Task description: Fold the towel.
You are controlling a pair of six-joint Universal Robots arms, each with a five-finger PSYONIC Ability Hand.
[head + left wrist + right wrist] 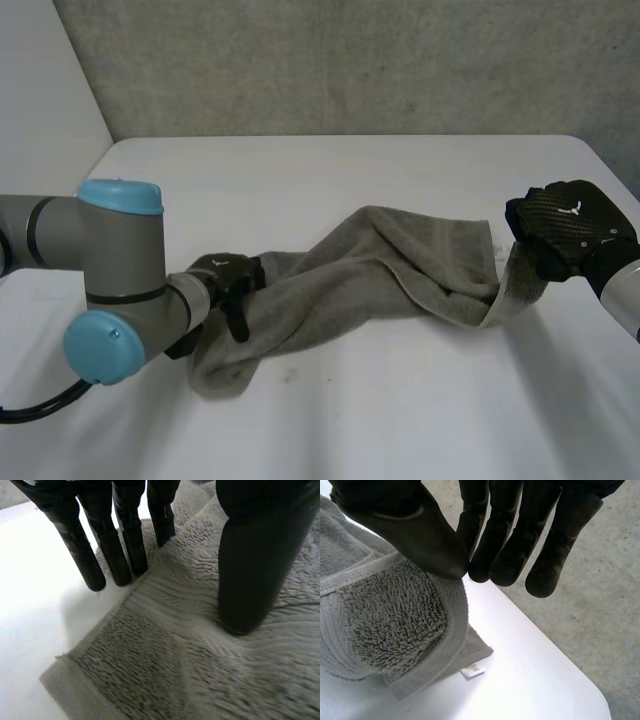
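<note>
A rough grey wall (350,60) stands behind the white table (350,175). On the table a grey terry-cloth towel (370,270) lies bunched into a long twisted band, stretched from one hand to the other.

At the towel's left end, the black left hand (228,280), on its grey arm with light-blue caps (110,270), rests on top of the cloth. That end lies flat on the table. At the towel's right end, the black right hand (565,230) is off the table surface, and the cloth rises from the table up into it.

The head view leaves the left hand's fingers unclear, but the left wrist view settles it. The fingers (125,545) are straight and close together, with their tips down along the towel's (200,655) edge where cloth meets table. The thumb (255,565) stands well apart from them and presses flat on the pile. The cloth between lies flat and is not pinched. A hemmed corner of the towel lies flat just beyond the fingertips.

The right wrist view shows the right hand's thumb (415,530) closed against its fingers (510,540), with the towel's (390,620) woven border nipped between them and the corner hanging below. A small white label (473,670) sticks out from under the hanging fold. Beyond the table's rounded edge in this view is the grey concrete wall (580,605).
</note>
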